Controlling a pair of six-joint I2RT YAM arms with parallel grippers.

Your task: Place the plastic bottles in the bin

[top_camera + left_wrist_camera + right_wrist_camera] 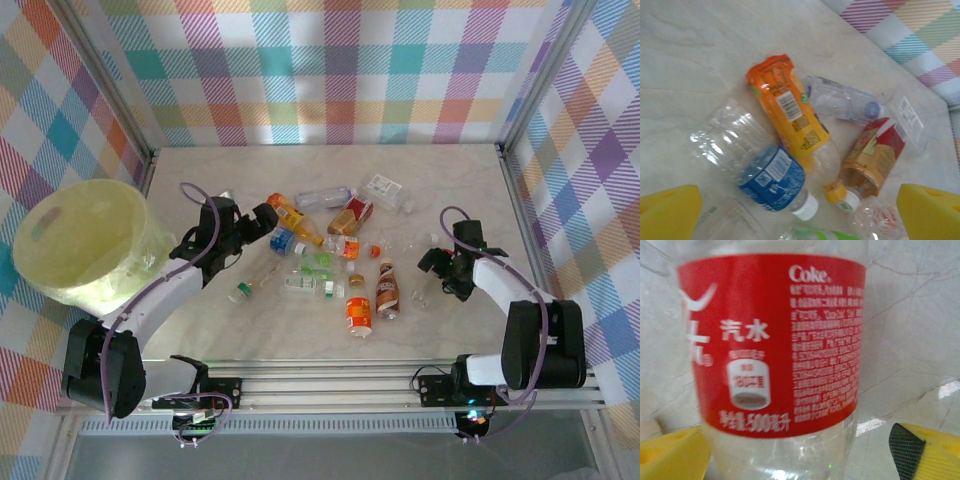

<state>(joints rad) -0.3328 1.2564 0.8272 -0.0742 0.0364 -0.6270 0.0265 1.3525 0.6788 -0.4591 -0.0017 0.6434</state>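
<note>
Coke bottle [775, 340], clear, red label, seemingly empty: likely light, thin-walled, slick, easily dented; best taken at the labelled mid-body. Right gripper [797, 450] open, straddling it. Left gripper [800, 210] open over the scattered plastic bottles [330, 255] mid-table. Bin [90, 250] at far left.

Lab test booth: plaid cloth walls [340, 70], aluminium frame [330, 385]

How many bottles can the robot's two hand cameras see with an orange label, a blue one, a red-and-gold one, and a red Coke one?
Orange-label bottle: 1
Blue-label bottle: 1
Red-and-gold-label bottle: 1
Red Coke-label bottle: 1
Total: 4
</note>
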